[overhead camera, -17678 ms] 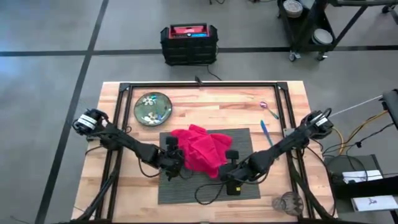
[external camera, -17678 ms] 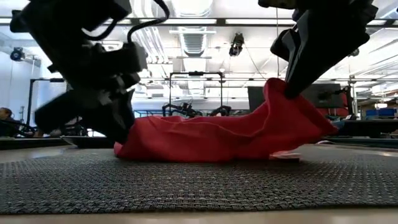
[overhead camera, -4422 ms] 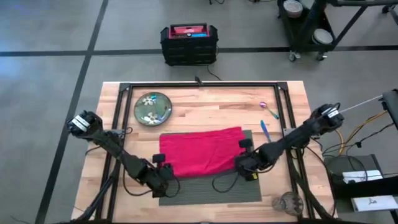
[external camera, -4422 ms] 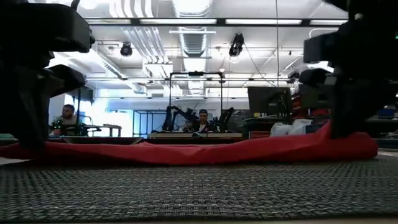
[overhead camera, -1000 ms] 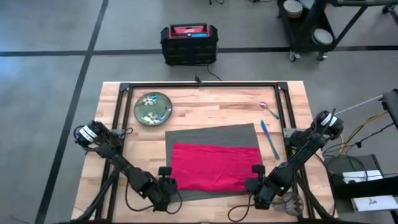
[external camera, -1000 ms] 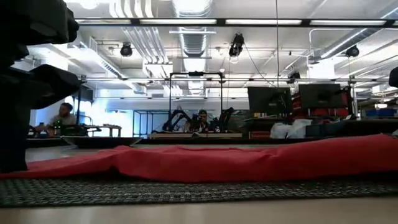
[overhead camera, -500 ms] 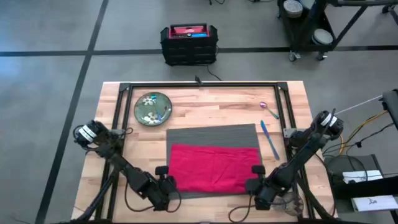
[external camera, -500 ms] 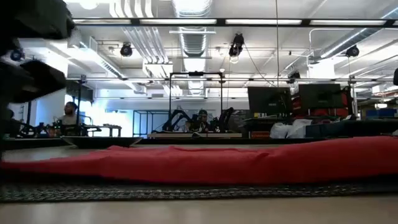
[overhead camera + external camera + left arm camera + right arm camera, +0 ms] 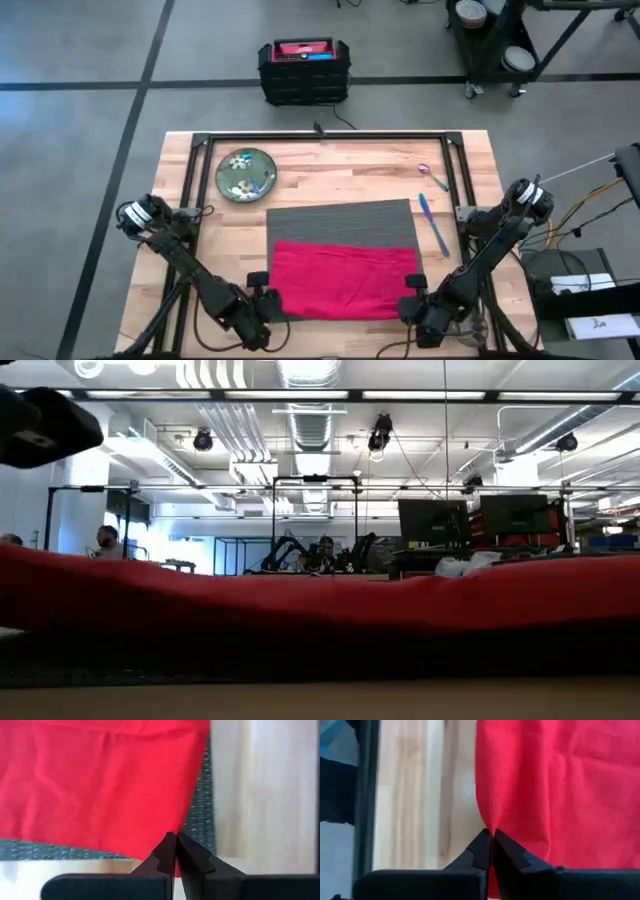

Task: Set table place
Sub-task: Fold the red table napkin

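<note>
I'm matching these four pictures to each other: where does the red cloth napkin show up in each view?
High view: red cloth napkin on the near half of the dark grey ribbed placemat.
Low view: a red band across the whole width.
Left wrist view: fills the upper part, corner pinched.
Right wrist view: fills one side, corner pinched.
Shared landmark: the red napkin.

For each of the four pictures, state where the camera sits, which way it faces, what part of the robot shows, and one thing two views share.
High view: overhead, facing straight down on the table; both arms, left gripper and right gripper at the napkin's near corners.
Low view: tabletop height, facing the room; one dark arm part at upper left.
Left wrist view: on the left arm, facing its shut fingers pinching the napkin over the placemat.
Right wrist view: likewise, right fingers.
Shared: all four show the red napkin.
</note>
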Controlling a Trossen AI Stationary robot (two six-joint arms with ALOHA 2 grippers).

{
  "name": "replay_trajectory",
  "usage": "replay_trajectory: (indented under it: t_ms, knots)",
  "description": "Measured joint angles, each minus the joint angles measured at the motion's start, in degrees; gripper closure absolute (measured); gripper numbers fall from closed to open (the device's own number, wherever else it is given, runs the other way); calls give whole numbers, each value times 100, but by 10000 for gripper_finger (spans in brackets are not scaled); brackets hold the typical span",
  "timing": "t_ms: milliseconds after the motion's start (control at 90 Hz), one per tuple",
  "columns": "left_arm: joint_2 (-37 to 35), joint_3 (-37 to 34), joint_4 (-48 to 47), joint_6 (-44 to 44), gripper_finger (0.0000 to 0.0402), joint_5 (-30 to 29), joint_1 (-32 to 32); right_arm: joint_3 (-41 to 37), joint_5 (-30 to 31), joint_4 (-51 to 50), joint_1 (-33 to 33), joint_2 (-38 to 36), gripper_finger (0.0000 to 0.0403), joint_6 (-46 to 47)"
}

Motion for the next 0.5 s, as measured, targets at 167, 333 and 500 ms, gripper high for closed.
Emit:
replay_trajectory:
  t_ms: [167,333,500]
  knots:
    - [-33,253,-698,81,401,-304,159,89,19,-268,-103,-317,403,118]
    - [-291,345,-1259,156,401,-774,426,86,205,-974,-215,-821,403,542]
    - [-492,-8,-1313,528,401,-810,933,-160,327,-1574,-510,-1076,403,876]
